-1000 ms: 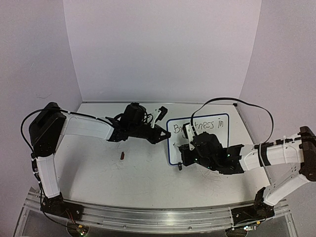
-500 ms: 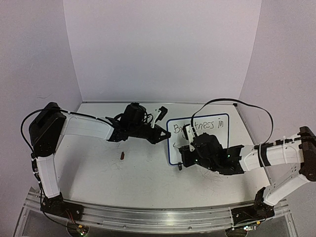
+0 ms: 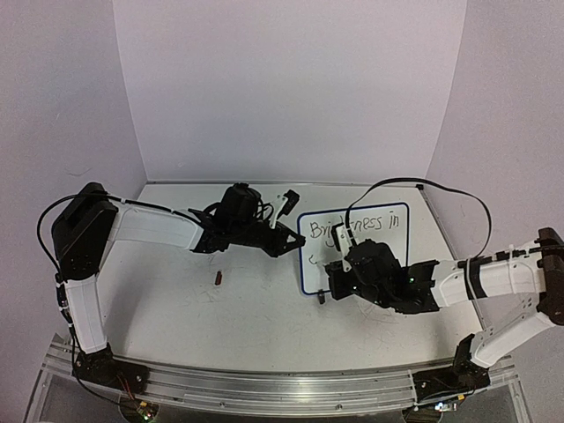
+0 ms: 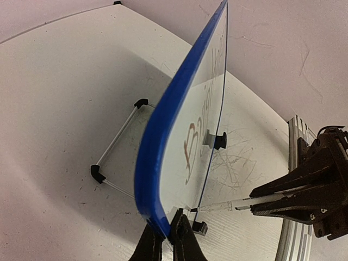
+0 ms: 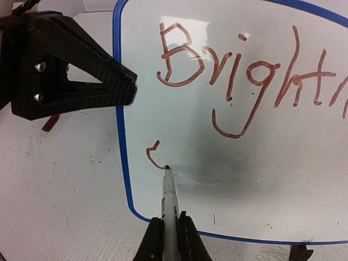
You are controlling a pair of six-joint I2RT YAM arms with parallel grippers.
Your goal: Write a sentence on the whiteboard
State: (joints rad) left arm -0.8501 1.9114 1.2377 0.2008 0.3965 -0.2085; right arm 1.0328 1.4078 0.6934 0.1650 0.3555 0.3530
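Right end effector (image 5: 169, 223) drawn slightly back, angled low, clamped on marker (image 5: 168, 187), left end effector (image 4: 167, 231) pinching whiteboard (image 4: 163, 141) edge.

The whiteboard (image 5: 272, 179) is glossy white, framed blue; the sentence (image 5: 251, 81) shows reddish-brown, the marker (image 5: 169, 201) white with a black tip. Left of the whiteboard, a dark-red piece (image 3: 218, 278) on the white, grey-scribbled tabletop (image 3: 247, 308).

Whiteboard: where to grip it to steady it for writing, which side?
Pinch the blue frame's left edge from the left, jaws across its thickness, as the left gripper does. The whiteboard stands tilted, so that thin rim is exposed and the face is free for the marker.
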